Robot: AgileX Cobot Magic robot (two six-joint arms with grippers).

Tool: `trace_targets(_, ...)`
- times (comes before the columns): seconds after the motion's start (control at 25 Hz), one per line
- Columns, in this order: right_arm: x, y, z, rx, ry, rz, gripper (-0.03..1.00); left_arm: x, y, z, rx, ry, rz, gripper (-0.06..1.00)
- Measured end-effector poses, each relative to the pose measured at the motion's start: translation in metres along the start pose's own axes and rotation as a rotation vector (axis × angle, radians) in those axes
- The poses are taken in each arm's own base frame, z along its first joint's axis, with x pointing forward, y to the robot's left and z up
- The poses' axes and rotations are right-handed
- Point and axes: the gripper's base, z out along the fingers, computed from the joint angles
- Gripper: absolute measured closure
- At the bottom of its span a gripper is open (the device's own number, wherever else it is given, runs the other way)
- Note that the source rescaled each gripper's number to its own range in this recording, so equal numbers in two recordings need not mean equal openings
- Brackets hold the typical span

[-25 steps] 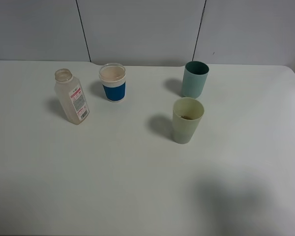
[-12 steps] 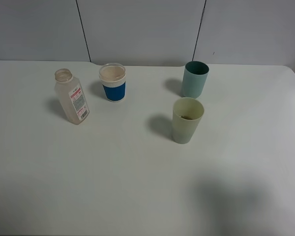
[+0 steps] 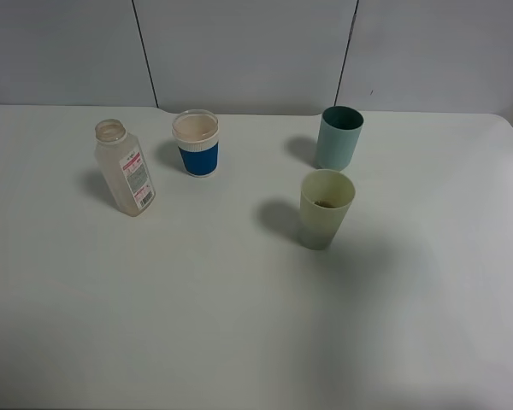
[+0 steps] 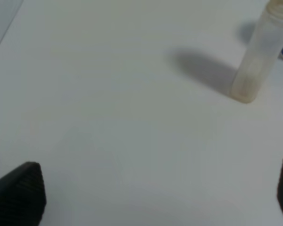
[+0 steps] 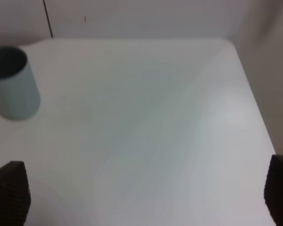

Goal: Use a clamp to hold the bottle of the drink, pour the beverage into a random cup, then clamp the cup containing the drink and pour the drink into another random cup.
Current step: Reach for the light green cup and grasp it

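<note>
The pale yellow-green tapered plastic tumbler (image 3: 327, 218) holds brown drink (image 3: 328, 203), ready for clamping; the teal plastic tumbler (image 3: 338, 141) just behind it awaits the pour. The left gripper (image 4: 153, 197) and right gripper (image 5: 141, 193) gape wide, empty.

Translucent plastic bottle (image 3: 126, 173), matt plastic tumbler (image 3: 326, 211) and teal cup (image 3: 337, 140) on a smooth, matt white bench (image 3: 188, 299).
</note>
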Motion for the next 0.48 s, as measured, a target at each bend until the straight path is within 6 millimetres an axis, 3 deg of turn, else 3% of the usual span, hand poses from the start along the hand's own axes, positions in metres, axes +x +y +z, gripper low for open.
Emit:
trace_targets(0.24,-0.027,0.009,0.046,-0.053,-0.06,-0.048,-0.03,0.0,0.0,0.0,0.0,0.0,0.0,-0.06)
trace_targets(0.32,-0.033,0.023,0.069,-0.13,-0.075,-0.084,-0.03,0.0,0.0,0.0,0.0,0.0,0.0,-0.06)
trace_targets(0.48,-0.033,0.045,0.084,-0.228,-0.061,-0.148,-0.03,0.0,0.0,0.0,0.0,0.0,0.0,-0.06)
